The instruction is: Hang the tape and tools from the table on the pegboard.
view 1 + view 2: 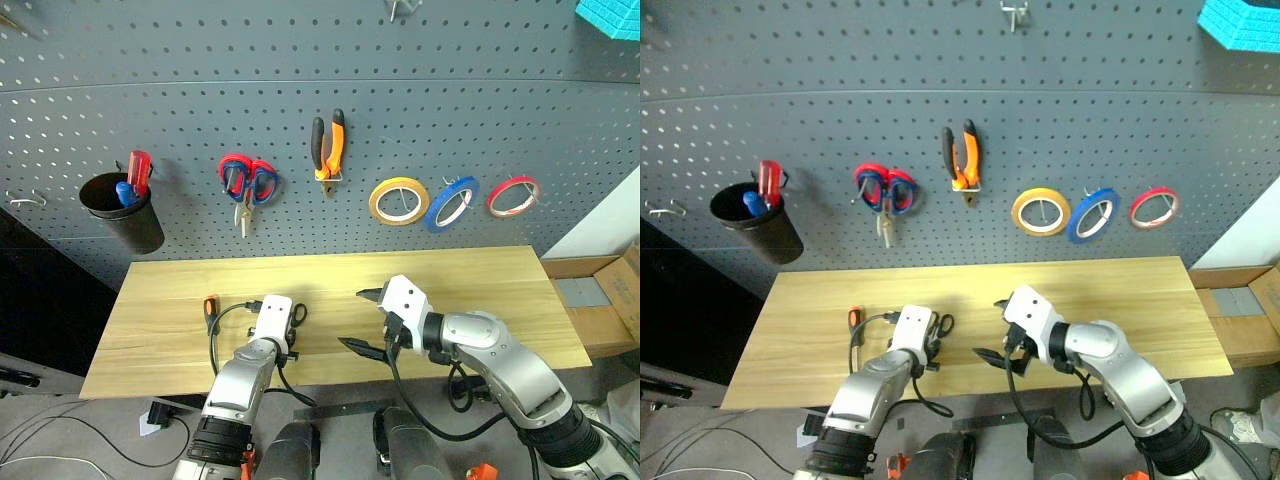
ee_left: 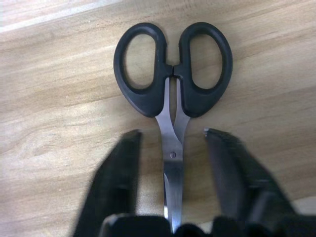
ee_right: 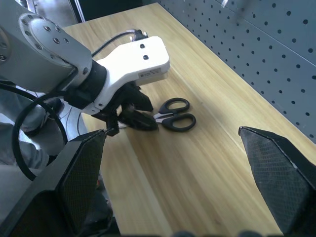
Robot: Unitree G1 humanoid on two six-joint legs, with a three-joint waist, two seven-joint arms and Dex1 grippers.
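Lower centre of the frame: the left gripper (image 2: 170, 148) points down at the small scissors (image 2: 173, 84), its black fingers (image 2: 118, 177) flanking the steel blades with a gap on each side, not clamped. The scissors lie flat on the light, grained wood tabletop (image 1: 470, 290), their oval black handles pointing away. To the right, the right gripper (image 1: 362, 320) hovers with its fingers spread wide, empty. Left of the scissors lies an orange-tipped screwdriver (image 1: 211, 305). Behind, the dark grey perforated pegboard (image 1: 450, 120) carries orange-and-black pliers (image 1: 328, 145) at centre and a thin yellow tape ring (image 1: 399, 201) to the right.
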